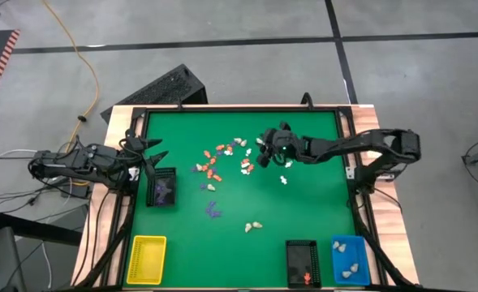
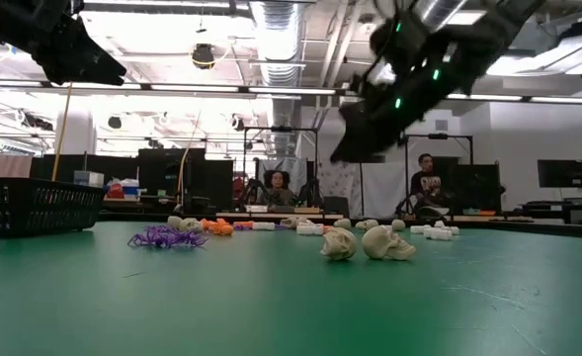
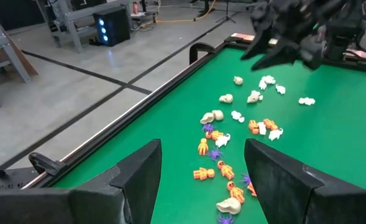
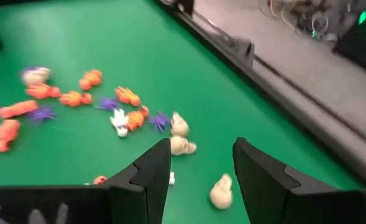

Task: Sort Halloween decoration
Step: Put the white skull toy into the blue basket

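Halloween decoration (image 1: 222, 161) lies scattered mid-table on the green mat (image 1: 303, 203); right gripper (image 1: 264, 151) hovers over it, fingers parted, empty. Left gripper (image 1: 151, 152) waits spread wide above a black basket (image 1: 162, 189). Yellow tray (image 1: 146, 259), black tray (image 1: 302, 263) and blue tray (image 1: 350, 259) line the near edge

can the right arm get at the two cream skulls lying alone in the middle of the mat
Probably yes. The right gripper hovers open above the scattered pile, and the two cream skulls lie apart on bare green mat, with nothing between them and the arm.
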`<control>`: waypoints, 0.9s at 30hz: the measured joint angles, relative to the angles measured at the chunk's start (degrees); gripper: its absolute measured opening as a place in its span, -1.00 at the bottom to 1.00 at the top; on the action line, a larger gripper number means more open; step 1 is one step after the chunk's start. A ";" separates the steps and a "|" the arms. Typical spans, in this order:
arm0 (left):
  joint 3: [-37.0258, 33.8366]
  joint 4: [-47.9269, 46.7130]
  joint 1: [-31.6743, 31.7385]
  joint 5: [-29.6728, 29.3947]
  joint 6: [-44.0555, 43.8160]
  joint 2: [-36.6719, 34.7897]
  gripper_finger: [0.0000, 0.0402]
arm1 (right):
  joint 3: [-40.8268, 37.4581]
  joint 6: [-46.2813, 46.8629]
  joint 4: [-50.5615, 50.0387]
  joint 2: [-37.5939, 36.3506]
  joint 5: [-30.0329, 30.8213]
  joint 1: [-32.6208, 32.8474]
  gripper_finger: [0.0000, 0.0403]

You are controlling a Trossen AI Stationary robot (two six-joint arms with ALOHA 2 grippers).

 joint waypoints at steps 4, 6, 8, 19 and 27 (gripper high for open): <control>0.00 0.01 0.02 -0.02 -0.04 0.00 0.10 | -0.41 0.61 7.22 7.76 0.60 -1.08 -0.05; 0.00 0.01 0.01 -0.01 -0.09 0.00 0.10 | -0.40 1.64 10.74 11.29 1.54 -1.34 -0.05; 0.00 -0.01 0.00 -0.02 -0.09 0.00 0.10 | -0.39 3.06 12.27 14.16 2.91 -1.46 -0.05; 0.00 -0.05 0.00 -0.02 -0.09 0.00 0.10 | -0.41 9.37 14.62 19.39 9.35 -2.14 -0.05; 0.00 -0.05 0.00 -0.02 -0.09 0.00 0.10 | -0.40 14.82 12.14 19.39 5.57 -5.43 -0.05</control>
